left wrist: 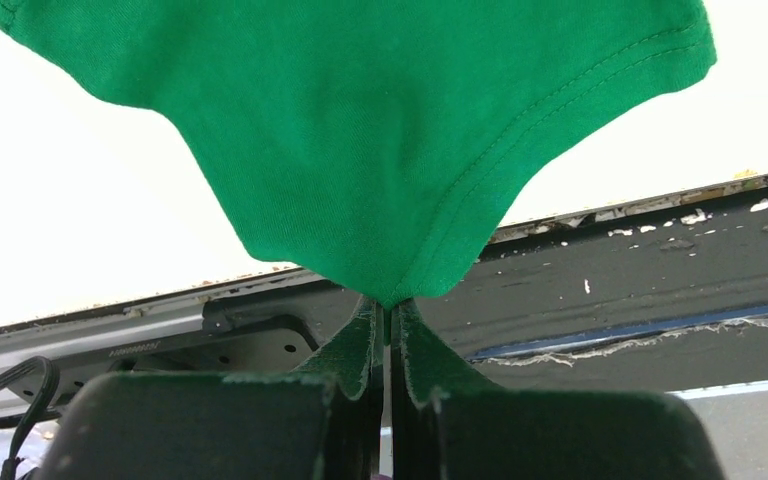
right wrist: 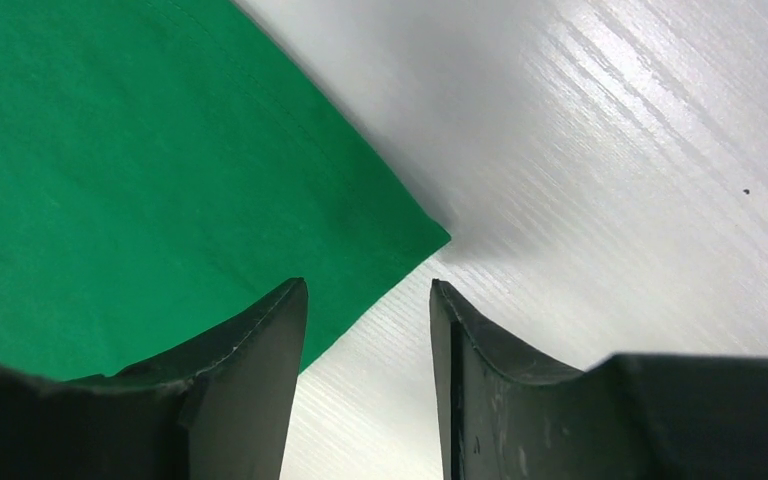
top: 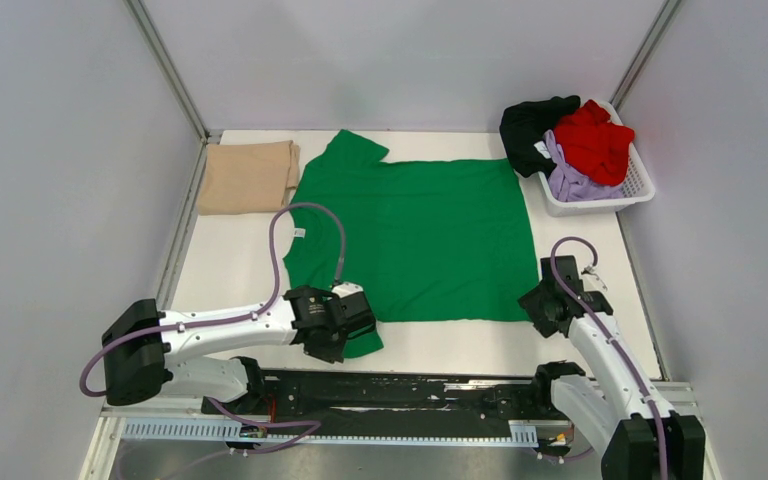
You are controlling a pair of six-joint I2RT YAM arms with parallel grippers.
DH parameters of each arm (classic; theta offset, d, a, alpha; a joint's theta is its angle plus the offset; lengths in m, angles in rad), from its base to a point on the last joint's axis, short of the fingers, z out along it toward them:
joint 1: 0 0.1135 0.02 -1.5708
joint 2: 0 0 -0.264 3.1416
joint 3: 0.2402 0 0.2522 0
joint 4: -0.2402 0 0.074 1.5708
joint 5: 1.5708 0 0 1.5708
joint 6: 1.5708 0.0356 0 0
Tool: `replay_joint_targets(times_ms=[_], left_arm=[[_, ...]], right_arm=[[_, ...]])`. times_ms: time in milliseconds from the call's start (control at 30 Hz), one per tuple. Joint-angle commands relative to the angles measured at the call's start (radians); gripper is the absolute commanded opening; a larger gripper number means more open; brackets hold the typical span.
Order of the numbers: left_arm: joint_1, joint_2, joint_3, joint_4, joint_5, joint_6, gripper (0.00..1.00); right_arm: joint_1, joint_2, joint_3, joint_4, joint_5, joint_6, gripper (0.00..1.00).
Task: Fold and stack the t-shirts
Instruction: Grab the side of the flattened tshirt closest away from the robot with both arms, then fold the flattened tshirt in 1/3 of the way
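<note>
Left gripper (left wrist: 390, 312) fingers are clamping shut on a sleeve of the green t-shirt (top: 420, 235), which is spreading out just beyond their tips. Right gripper (right wrist: 368, 292) fingers are standing apart, grasping nothing, straddling the shirt's hem corner on the white table (right wrist: 610, 150).

A strip of bare table (top: 575, 225) is left open to the right of the green t-shirt (top: 430, 240). The far right corner is blocked by the basket (top: 600, 207), the far left by the tan t-shirt (top: 248, 178).
</note>
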Motion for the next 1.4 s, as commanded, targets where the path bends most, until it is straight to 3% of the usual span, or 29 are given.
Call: replay_joint_targets(times_ms=[0, 133, 533, 733, 933, 1367], left_arm=[[0.006, -0.021, 0.049, -0.013, -0.011, 0.004, 0.00], [0.013, -0.027, 0.051, -0.007, -0.007, -0.001, 0.00], [0.091, -0.022, 0.108, 0.019, 0.039, 0.128, 0.00], [0.142, 0.039, 0.168, 0.040, 0.121, 0.219, 0.00], [0.296, 0.083, 0.236, 0.091, 0.275, 0.298, 0.00], [0.601, 0.262, 0.474, 0.152, 0.390, 0.344, 0.00]], right_arm=[[-0.003, 0.036, -0.010, 0.026, -0.002, 0.026, 0.47], [-0.003, 0.085, -0.023, 0.072, -0.005, 0.021, 0.47], [-0.002, 0.184, -0.015, 0.172, 0.039, -0.023, 0.23], [-0.003, 0.226, 0.028, 0.201, 0.013, -0.081, 0.00], [-0.003, 0.250, 0.106, 0.202, -0.044, -0.196, 0.00], [-0.009, 0.398, 0.310, 0.186, -0.073, -0.299, 0.00]])
